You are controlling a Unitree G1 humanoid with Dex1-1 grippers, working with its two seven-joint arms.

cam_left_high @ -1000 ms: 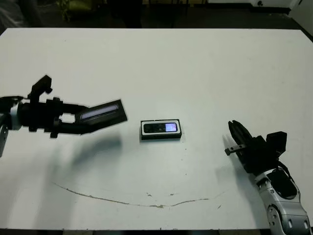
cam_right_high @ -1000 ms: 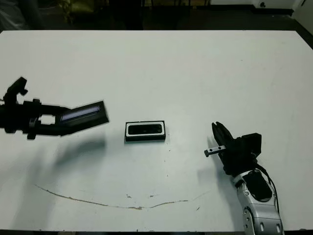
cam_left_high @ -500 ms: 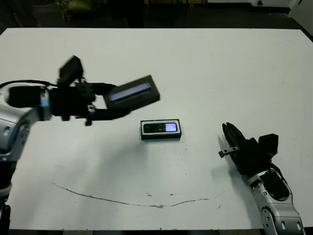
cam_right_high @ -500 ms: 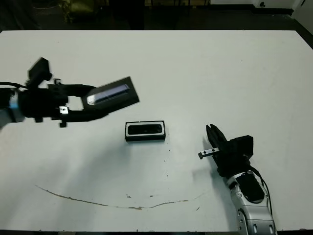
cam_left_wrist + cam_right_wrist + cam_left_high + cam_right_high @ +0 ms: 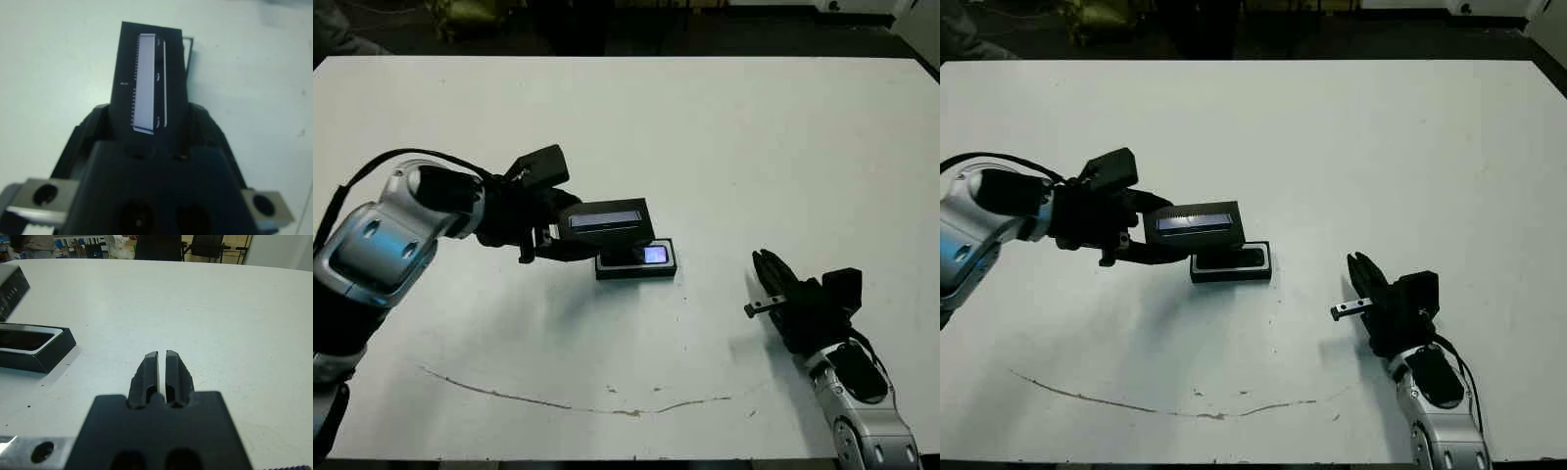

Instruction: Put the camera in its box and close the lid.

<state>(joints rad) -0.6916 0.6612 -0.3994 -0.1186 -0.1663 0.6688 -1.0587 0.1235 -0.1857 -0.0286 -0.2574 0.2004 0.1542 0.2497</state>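
Left gripper (image 5: 558,235) clamped on the lid (image 5: 607,218), lid held just above the box's (image 5: 636,262) left part, camera (image 5: 628,256) lying inside the box mid-table, right gripper (image 5: 162,373) well apart – fingers pressed together, holding nothing.

- The white desk (image 5: 783,137) fills the head views; a thin brownish curved line (image 5: 558,401) marks its near part, and small dark specks dot the surface.
- Beyond the far edge lies a dark floor (image 5: 724,29).
- Ahead of the right gripper (image 5: 162,363), dark chairs (image 5: 210,245) and cluttered furniture stand past the desk, evenly lit.
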